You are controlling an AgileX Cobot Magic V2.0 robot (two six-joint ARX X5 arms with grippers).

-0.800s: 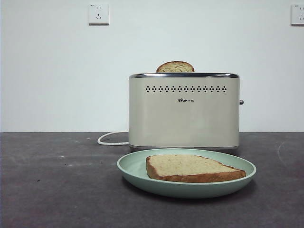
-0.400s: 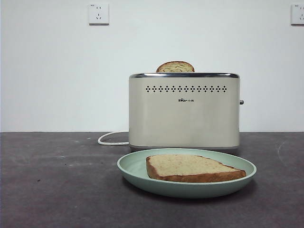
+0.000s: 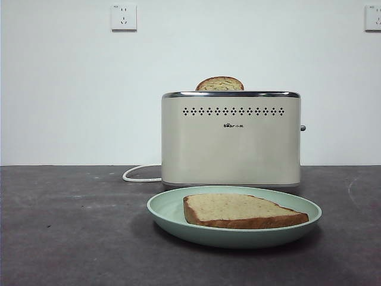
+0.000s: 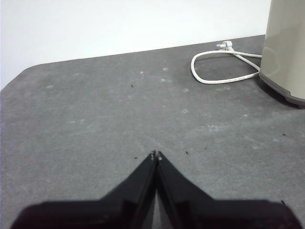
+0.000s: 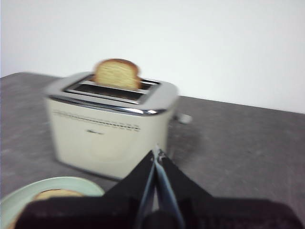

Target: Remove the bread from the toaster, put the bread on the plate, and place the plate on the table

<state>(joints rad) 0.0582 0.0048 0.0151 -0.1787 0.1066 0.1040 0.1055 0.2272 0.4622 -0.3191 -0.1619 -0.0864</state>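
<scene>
The bread [image 3: 241, 211] lay flat in the plate [image 3: 169, 210], which sat on the table [image 3: 71, 232] just in front of the toaster [image 3: 231, 140]; in the front view no arm showed at all. A second slice [image 3: 219, 84] stood upright in the toaster, its domed top rising above the chrome rim. The left gripper [image 4: 156, 155] was held low over bare table, its two black jaws pressed together tip to tip and holding nothing, pointing across the tabletop with the toaster's corner [image 4: 286, 47] and the looped white cord [image 4: 224, 67] off to one side, well apart from it. The right gripper [image 5: 157, 152] was raised higher and pointed nearly level past the toaster's right end, its jaws likewise closed on each other and empty. The right wrist picture was blurred, yet it showed the second slice [image 5: 116, 73] in one slot and the plate's edge [image 5: 71, 183] with a bit of the bread [image 5: 50, 194] beside the gripper's body. Neither gripper touched the toaster, the plate or either slice.
</scene>
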